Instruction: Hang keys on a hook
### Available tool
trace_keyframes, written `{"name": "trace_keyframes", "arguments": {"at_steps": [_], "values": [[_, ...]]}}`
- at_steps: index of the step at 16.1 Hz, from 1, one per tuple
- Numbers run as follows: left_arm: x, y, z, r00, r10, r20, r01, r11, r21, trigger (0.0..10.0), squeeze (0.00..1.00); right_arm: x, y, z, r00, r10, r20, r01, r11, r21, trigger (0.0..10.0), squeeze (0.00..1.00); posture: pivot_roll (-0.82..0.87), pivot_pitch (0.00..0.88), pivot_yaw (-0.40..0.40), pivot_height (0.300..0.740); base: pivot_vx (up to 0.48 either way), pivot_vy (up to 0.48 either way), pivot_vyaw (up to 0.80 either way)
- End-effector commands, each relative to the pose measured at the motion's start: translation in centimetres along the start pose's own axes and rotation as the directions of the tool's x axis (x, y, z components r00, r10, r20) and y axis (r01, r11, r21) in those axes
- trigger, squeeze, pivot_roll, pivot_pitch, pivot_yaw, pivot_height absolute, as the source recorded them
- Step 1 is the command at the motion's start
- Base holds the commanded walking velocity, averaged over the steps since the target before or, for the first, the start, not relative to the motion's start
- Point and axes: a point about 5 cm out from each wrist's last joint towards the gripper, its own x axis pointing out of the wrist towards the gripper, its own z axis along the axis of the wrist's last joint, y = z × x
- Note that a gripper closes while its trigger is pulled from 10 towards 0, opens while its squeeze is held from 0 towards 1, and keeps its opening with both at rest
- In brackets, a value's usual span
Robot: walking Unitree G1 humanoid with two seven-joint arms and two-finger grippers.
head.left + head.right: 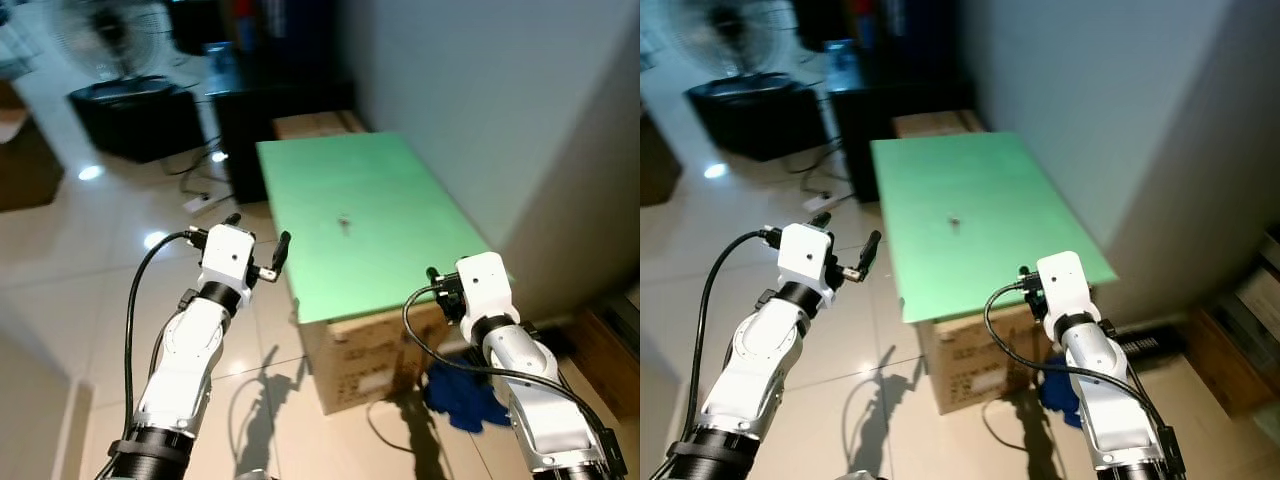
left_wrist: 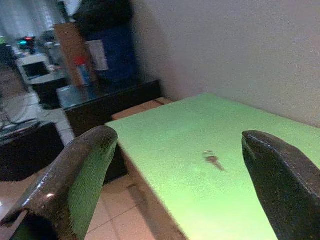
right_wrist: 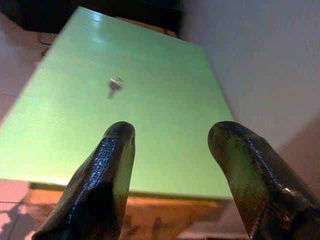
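Right gripper [image 3: 170,165] hangs at the green tabletop's [image 1: 390,260] near edge, fingers spread, holding nothing. Left gripper [image 2: 180,175], also spread and empty, hovers off the table's left side. The key [image 3: 114,86] lies mid-table, ahead of the right gripper and slightly left; the right arm looks nearer. The wrist views resolve ring and blade; the head views give a speck. No hook is visible.

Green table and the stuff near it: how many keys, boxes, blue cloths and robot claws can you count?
Keys: 1, lying on the green table, key
Cardboard boxes: 2, box under the table, box behind it
Blue cloths: 1, cloth on the floor
Claws: 2, both open: left claw, right claw
Total: 6
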Motion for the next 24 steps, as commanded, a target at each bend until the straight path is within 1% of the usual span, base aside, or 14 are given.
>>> {"name": "trace_keyframes", "arguments": {"at_steps": [1, 3, 6, 11, 15, 20, 21, 24], "values": [[0.1, 0.3, 0.2, 1.000, -0.004, 0.004, 0.003, 1.000, 0.018, 10.0, 0.00, 0.1, -0.1, 0.2, 1.000, -0.011, 0.013, 0.011, 1.000, 0.003, 10.0, 0.00, -0.07, 0.000, 0.026, 0.740, 0.352, 0.000, 0.00], [0.1, 0.1, 0.2, 1.000, -0.014, 0.005, 0.014, 1.000, 0.013, 10.0, 0.00, 0.0, -0.3, 0.0, 0.999, -0.031, 0.007, 0.031, 0.999, 0.037, 10.0, 0.00, -0.08, 0.000, 0.034, 0.740, 0.356, 0.000, 0.00], [0.2, -0.4, 0.4, 0.999, -0.037, 0.018, 0.037, 0.999, -0.010, 10.0, 0.00, -0.3, 0.0, -0.2, 1.000, -0.016, 0.010, 0.015, 0.999, 0.032, 10.0, 0.00, -0.08, 0.000, 0.032, 0.740, 0.376, 0.000, 0.00], [0.1, -0.5, 0.0, 0.998, -0.055, 0.001, 0.055, 0.998, -0.015, 10.0, 0.00, -0.3, 0.0, -0.1, 1.000, -0.015, 0.010, 0.015, 0.999, 0.029, 10.0, 0.00, -0.09, 0.000, 0.037, 0.740, 0.384, 0.000, 0.00], [0.0, -0.8, -0.3, 0.998, -0.065, -0.008, 0.064, 0.998, -0.024, 10.0, 0.00, -0.8, -0.5, -0.7, 0.998, -0.050, -0.026, 0.052, 0.996, 0.070, 10.0, 0.00, -0.10, 0.000, 0.038, 0.740, 0.380, 0.000, 0.00], [0.0, -0.9, -0.4, 0.998, -0.061, -0.010, 0.060, 0.998, -0.031, 10.0, 0.00, -0.8, -1.0, -0.8, 0.998, -0.053, -0.041, 0.056, 0.996, 0.070, 10.0, 0.00, -0.10, 0.000, 0.030, 0.740, 0.378, 0.000, -0.71], [-0.1, -0.9, -0.4, 0.998, -0.059, -0.011, 0.059, 0.998, -0.031, 10.0, 0.00, -0.9, -1.0, -0.8, 0.998, -0.053, -0.045, 0.055, 0.997, 0.050, 10.0, 0.00, -0.11, 0.000, 0.030, 0.740, 0.375, 0.000, 0.00], [-0.4, -1.4, -0.7, 0.998, -0.060, -0.016, 0.060, 0.997, -0.042, 10.0, 0.00, -1.4, -1.1, -1.3, 0.997, -0.047, -0.063, 0.050, 0.998, 0.039, 10.0, 0.00, -0.11, 0.000, 0.019, 0.740, 0.372, 0.000, 0.00]]}}
